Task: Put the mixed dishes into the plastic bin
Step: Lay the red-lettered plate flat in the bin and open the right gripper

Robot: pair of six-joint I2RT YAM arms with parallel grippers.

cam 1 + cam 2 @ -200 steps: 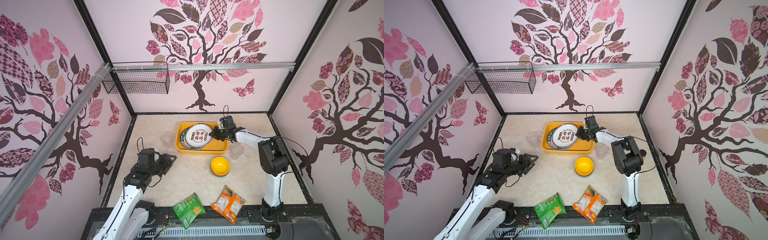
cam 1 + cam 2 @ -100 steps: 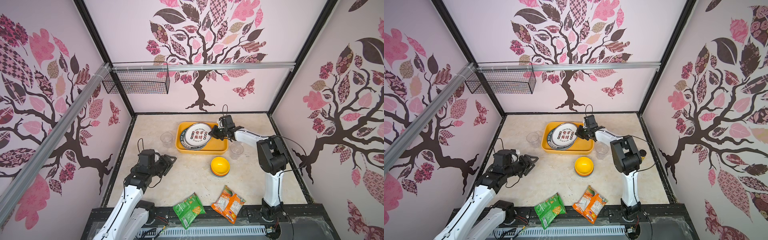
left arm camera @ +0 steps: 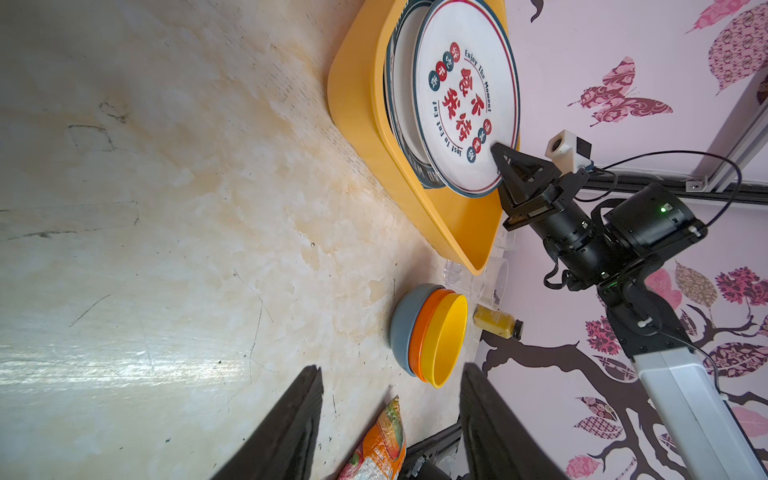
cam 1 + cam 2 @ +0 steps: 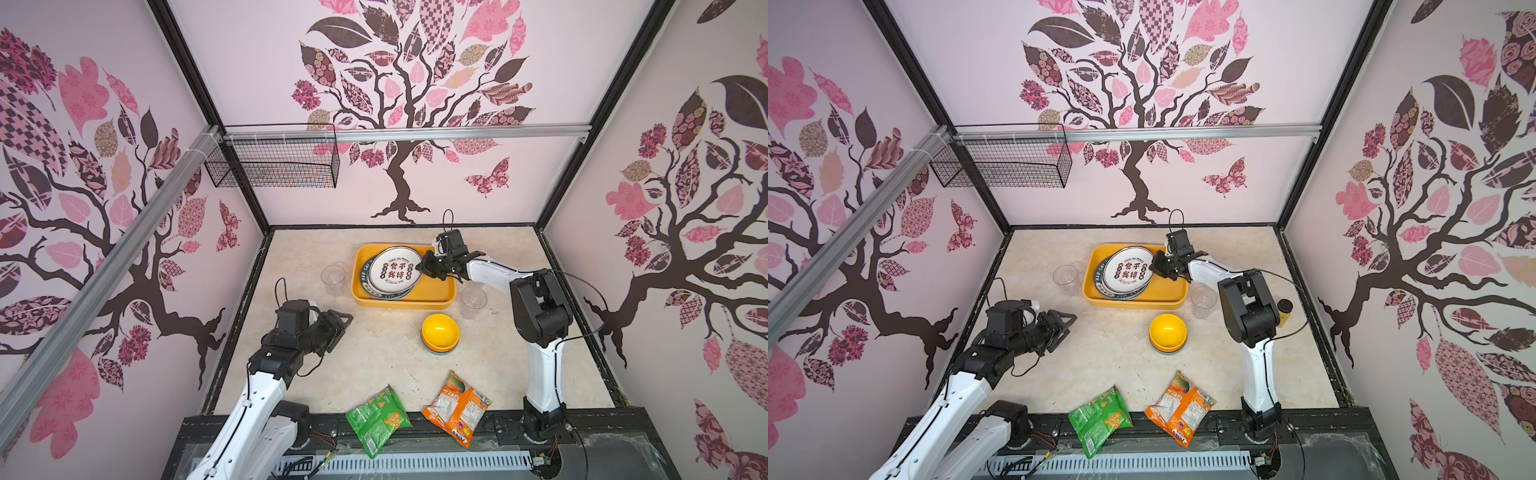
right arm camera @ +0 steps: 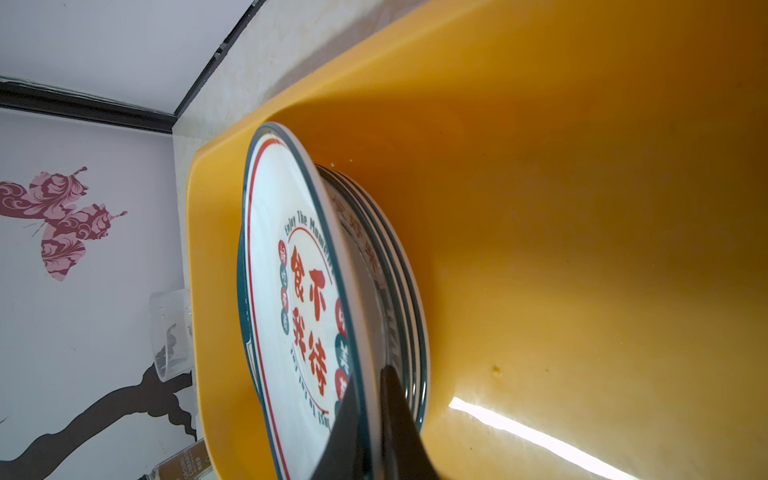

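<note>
The yellow-orange plastic bin [image 4: 432, 297] [image 4: 1167, 301] sits at the back of the table and holds a stack of plates [image 5: 399, 291]. My right gripper [image 4: 422, 266] [image 5: 368, 382] is shut on the right rim of the top white plate [image 4: 392, 268] [image 3: 465, 95]. That plate tilts above the stack inside the bin. Nested yellow, orange and blue bowls [image 4: 440, 332] [image 3: 432, 336] stand in front of the bin. One clear cup [image 4: 333, 279] stands left of the bin, another [image 4: 473, 301] at its right front corner. My left gripper [image 4: 343, 324] [image 3: 390, 374] hovers open and empty at the left.
A green snack bag [image 4: 378, 419] and an orange snack bag [image 4: 457, 407] lie at the table's front edge. A small yellow bottle [image 4: 1284, 312] stands behind the right arm. A black wire basket [image 4: 274, 162] hangs on the back wall.
My right gripper and the plate it holds have shifted slightly left over the bin. The left arm has not moved.
</note>
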